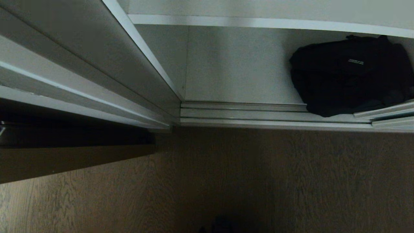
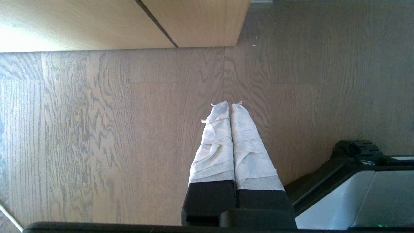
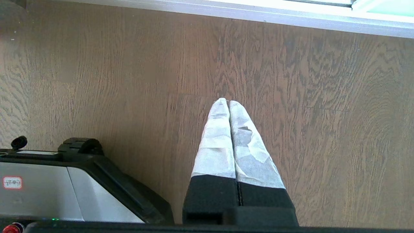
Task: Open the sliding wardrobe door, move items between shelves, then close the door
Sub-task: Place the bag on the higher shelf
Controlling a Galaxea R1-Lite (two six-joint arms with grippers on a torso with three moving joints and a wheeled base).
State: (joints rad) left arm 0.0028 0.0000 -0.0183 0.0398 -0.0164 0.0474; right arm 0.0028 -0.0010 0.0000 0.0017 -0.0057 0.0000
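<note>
A black fabric bag (image 1: 349, 77) with a small line of white lettering lies on the grey-white bottom shelf (image 1: 239, 71) of the wardrobe, at the right of the head view. Above it runs the white front edge of another shelf (image 1: 258, 22). A silver-framed corner of the sliding wardrobe door (image 1: 388, 113) shows at the right edge, in front of the bag's lower corner; its pale aqua glass (image 3: 385, 5) shows in the right wrist view. Neither arm is in the head view. My left gripper (image 2: 230, 104) and right gripper (image 3: 227, 101) both hang shut and empty over the floor.
Silver floor tracks (image 1: 252, 118) run along the wardrobe's front. A grey wardrobe side panel (image 1: 81, 64) stands at the left, with dark furniture (image 1: 64, 155) below it. Dark wood floor (image 1: 275, 181) lies before the wardrobe. A light wood cabinet front (image 2: 129, 22) and my base (image 3: 48, 187) are close.
</note>
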